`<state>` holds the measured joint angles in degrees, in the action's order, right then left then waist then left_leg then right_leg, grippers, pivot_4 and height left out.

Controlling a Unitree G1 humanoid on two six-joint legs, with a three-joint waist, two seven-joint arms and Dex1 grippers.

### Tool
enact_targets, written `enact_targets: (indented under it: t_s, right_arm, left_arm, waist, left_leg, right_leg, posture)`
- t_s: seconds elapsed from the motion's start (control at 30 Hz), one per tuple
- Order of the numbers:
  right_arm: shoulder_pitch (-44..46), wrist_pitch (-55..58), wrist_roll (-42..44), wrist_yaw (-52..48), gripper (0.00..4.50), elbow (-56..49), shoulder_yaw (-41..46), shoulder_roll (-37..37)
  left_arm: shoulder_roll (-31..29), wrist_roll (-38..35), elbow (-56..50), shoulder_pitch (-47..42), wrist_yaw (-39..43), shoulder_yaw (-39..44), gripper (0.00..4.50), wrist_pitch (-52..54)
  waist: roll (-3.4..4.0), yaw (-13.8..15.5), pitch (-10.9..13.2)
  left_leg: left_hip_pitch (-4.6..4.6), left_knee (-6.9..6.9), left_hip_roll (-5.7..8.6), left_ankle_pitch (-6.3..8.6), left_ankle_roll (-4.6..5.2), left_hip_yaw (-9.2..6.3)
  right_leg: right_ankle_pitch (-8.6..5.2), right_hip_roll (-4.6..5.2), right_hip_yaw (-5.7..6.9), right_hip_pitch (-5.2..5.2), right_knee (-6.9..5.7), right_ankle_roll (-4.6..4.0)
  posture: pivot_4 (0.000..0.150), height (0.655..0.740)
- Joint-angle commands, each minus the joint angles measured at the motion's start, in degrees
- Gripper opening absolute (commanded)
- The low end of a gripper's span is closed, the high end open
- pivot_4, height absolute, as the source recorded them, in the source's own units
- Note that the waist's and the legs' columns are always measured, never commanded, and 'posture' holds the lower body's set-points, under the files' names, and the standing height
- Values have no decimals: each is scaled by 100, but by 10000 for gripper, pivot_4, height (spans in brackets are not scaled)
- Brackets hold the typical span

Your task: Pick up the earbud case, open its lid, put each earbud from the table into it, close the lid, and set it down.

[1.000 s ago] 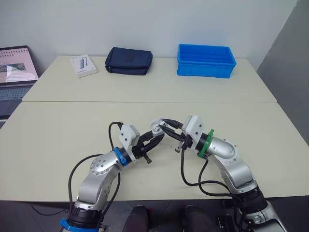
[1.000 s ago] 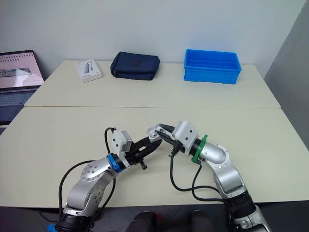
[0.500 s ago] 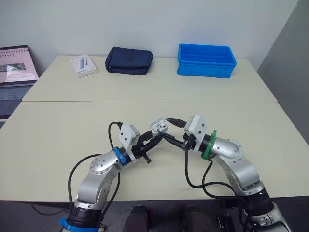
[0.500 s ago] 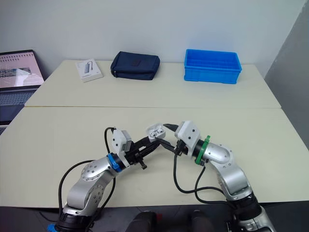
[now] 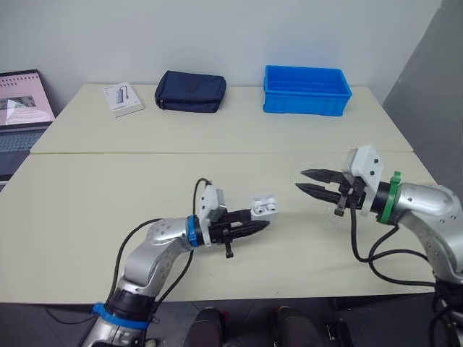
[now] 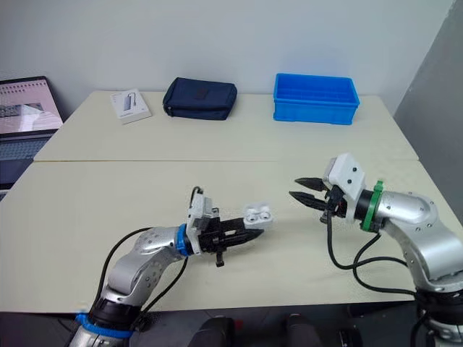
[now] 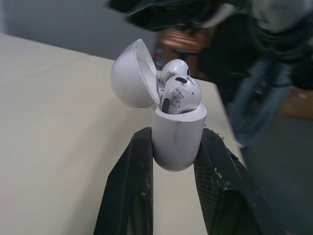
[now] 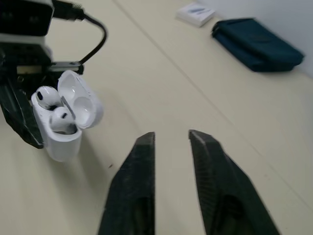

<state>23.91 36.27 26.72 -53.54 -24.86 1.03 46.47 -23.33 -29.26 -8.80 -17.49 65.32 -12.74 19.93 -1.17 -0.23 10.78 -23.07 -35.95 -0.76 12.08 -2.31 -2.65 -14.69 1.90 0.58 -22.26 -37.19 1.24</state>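
Our left claw [image 5: 262, 225] pinches the earbud case [image 5: 264, 207] low at its fingertips, lid [image 7: 133, 76] open, both earbuds [image 7: 180, 93] seated. Pushing the lid shut could lever the case loose. Our right claw [image 5: 299, 179] hangs well apart from it, parted and empty.

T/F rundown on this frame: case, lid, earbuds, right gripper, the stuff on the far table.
1. The left gripper holds the earbud case. True.
2. The case's lid is shut. False: it stands open.
3. Two earbuds sit in the case. True.
4. The right gripper holds an earbud. False: its jaws are open and empty.
5. The navy pouch lies in the blue bin. False: it lies beside the bin.
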Motion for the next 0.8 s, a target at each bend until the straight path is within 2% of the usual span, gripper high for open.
enact_targets:
  t_s: [0.03,0.27,0.63,0.8]
  right_arm:
    - [250,122,185,-605,0,115,-316,204]
    - [483,588,561,-1108,0,-79,-691,283]
    - [352,1064,1299,-1039,0,-654,-488,254]
    - [142,1018,1285,-1027,0,-806,-585,377]
  left_arm:
    - [-104,-163,-17,-184,534,-191,7830,101]
    - [-82,-75,205,-386,816,-253,7830,120]
    - [-75,-27,212,-266,770,-244,7830,149]
    - [-30,-72,213,-295,699,-199,7830,251]
  waist:
    - [0,1,0]
    - [1,8,1]
    - [1,10,1]
    - [1,12,1]
  left_leg:
    - [-2,2,0,0,0,-4]
    - [-13,3,-2,3,5,-12]
    - [-18,-1,-2,3,5,-19]
    - [-19,0,-1,3,5,-20]
  right_leg:
    - [0,0,4,1,2,1]
    - [3,-3,10,-6,3,13]
    - [3,-2,15,-6,5,15]
    - [3,-2,17,-6,6,15]
  posture:
    - [1500,7400]
    - [1500,7400]
    - [1500,7400]
    - [1500,7400]
